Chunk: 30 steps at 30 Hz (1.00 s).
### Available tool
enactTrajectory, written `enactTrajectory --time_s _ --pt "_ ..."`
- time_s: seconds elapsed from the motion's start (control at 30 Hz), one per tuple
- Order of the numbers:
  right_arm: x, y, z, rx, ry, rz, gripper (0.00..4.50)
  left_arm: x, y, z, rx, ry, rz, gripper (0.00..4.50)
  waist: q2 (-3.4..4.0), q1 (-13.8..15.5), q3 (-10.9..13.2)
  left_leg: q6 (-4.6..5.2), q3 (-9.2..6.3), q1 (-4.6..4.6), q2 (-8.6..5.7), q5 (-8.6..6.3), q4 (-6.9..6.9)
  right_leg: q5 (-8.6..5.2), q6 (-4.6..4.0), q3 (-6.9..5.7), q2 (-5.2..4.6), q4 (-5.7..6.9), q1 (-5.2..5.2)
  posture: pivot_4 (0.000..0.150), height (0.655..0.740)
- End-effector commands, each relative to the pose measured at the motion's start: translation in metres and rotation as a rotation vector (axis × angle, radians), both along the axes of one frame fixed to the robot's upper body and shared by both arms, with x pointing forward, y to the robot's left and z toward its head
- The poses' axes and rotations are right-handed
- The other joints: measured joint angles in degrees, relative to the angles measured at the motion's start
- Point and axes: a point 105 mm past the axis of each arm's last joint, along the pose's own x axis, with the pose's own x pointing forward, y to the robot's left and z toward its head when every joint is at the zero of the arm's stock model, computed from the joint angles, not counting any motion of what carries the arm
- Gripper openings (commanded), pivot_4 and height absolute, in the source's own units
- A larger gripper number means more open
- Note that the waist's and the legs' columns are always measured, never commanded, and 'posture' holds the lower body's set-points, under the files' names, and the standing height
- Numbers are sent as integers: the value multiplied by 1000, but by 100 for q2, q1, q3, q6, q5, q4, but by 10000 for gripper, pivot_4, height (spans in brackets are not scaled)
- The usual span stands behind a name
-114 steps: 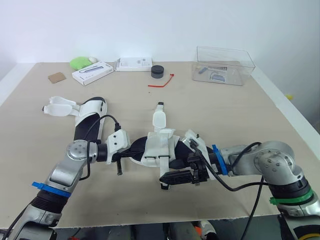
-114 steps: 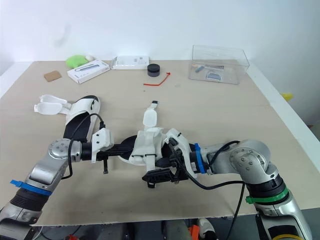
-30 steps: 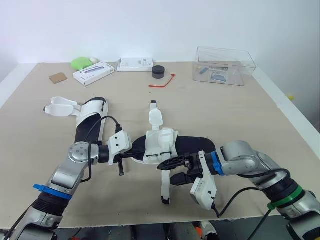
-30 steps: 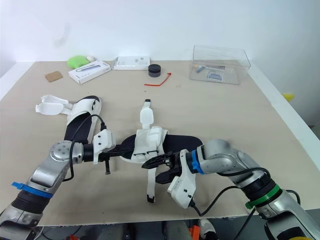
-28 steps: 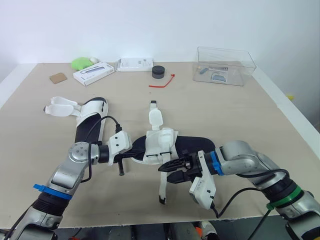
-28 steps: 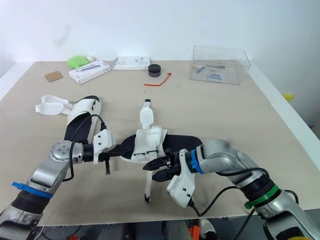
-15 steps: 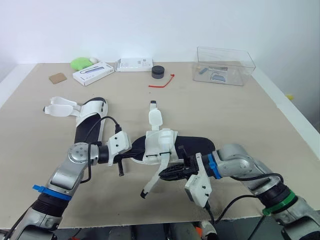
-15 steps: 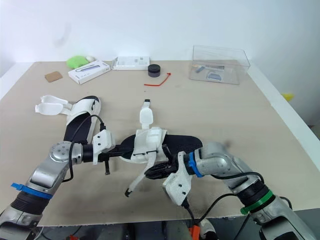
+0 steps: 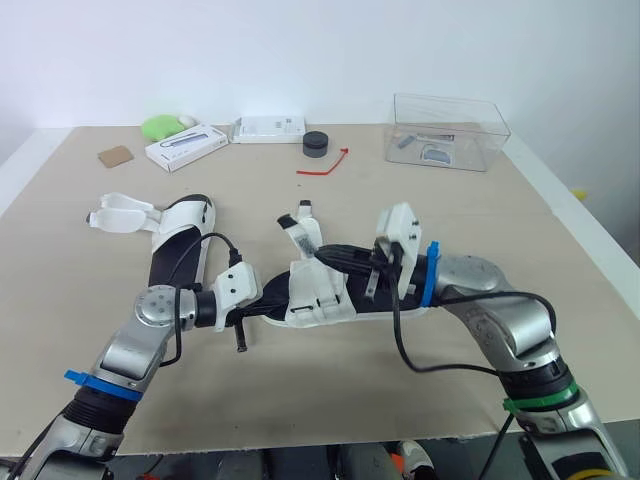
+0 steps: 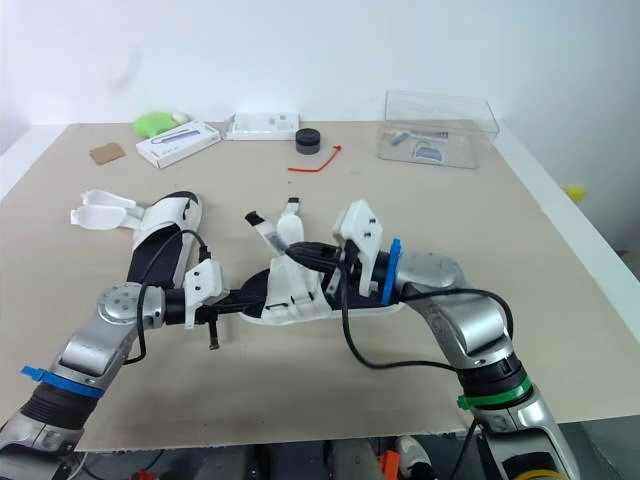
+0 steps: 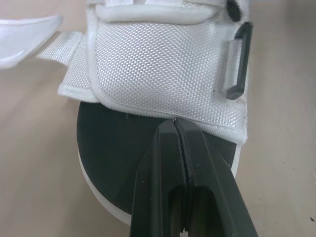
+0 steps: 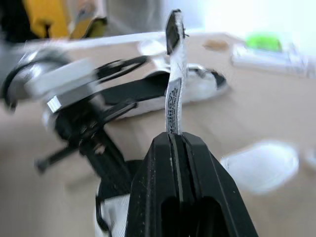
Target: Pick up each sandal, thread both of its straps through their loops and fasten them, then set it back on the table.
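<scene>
Swinging the strap up over the sandal, the right end effector stays clamped on it. The left end effector presses down on the sandal. Fastening looks next.

The right gripper has left the near side of the sandal, where its fingers were drawing the loose strap out toward 6 o'clock and the front edge of the bench. It has swung up over the upper, wrist rolled so its white camera block now rides on top instead of hanging beneath. The strap went with it, still pinched, and now stands up with its black tip leaning toward 11 o'clock.
</scene>
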Motion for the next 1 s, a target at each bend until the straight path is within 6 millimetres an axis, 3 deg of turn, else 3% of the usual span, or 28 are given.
enactTrajectory --time_s 0.03,0.33,0.77,0.87,0.93,0.97,1.0 --pt "8 -10 15 61 62 -86 1851 1 2 -2 19 8 -3 0 0 -1 0 0 0 -1 0 0 0 0 0 0 0 0 0 1500 7400" --pt "8 -10 -4 25 225 -122 1851 -1 1 -4 21 13 -10 0 0 -6 0 0 0 -2 -1 0 0 1 3 0 2 0 -1 1500 7400" --pt "30 -19 -26 -81 281 -253 1851 -3 0 -6 18 19 -12 0 1 -10 -1 1 2 -1 -1 0 0 3 6 1 3 -2 0 1500 7400" --pt "32 -21 -22 -80 252 -271 9439 -4 0 -6 18 20 -10 0 1 -10 -2 1 2 0 -1 0 0 3 6 1 3 -2 0 1500 7400" --pt "33 -22 -17 -94 203 -276 18330 -4 0 -6 18 21 -9 0 1 -10 -2 1 3 0 -1 0 0 3 6 1 3 -2 0 1500 7400" --pt "34 -22 -14 -106 172 -278 25497 -4 0 -6 18 21 -8 0 1 -10 -2 1 2 -2 -1 0 0 3 6 1 3 -2 -1 1500 7400" --pt "35 -21 -9 -109 141 -277 26883 -4 0 -6 18 21 -8 0 1 -10 -2 1 2 -2 -1 0 0 3 7 1 3 -2 -1 1500 7400"
